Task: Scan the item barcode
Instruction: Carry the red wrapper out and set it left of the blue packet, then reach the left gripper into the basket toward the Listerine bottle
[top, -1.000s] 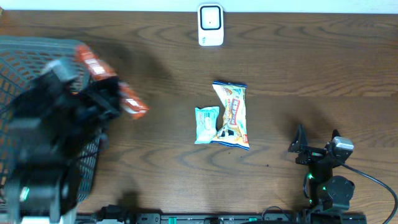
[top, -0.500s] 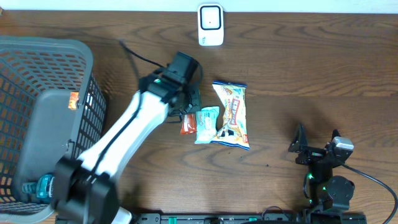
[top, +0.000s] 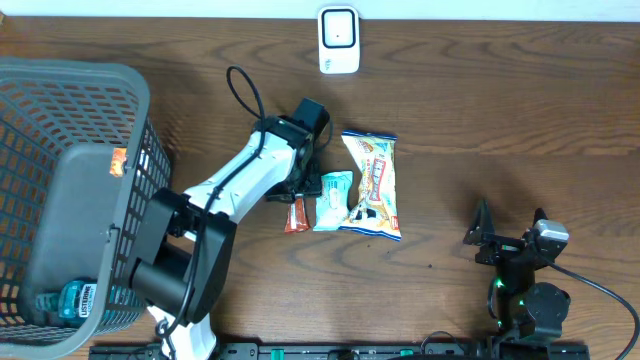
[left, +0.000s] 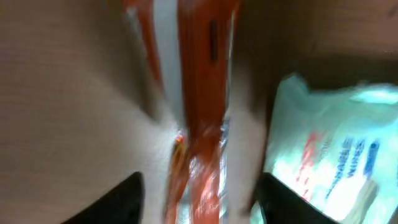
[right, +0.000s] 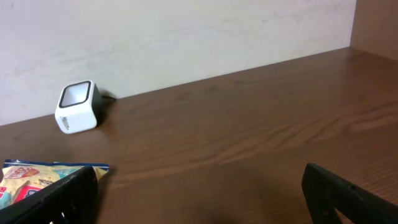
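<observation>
My left claw stands parted, one finger on each side of the slim orange foil snack packet without gripping it. The packet lies flat on the brown wooden worktop, just beside a pale teal pouch. Beyond that lies a yellow snack bag. My right claw gapes wide, holding nothing.

Slim orange packet flat on the table; white scanner upright at far edge
</observation>
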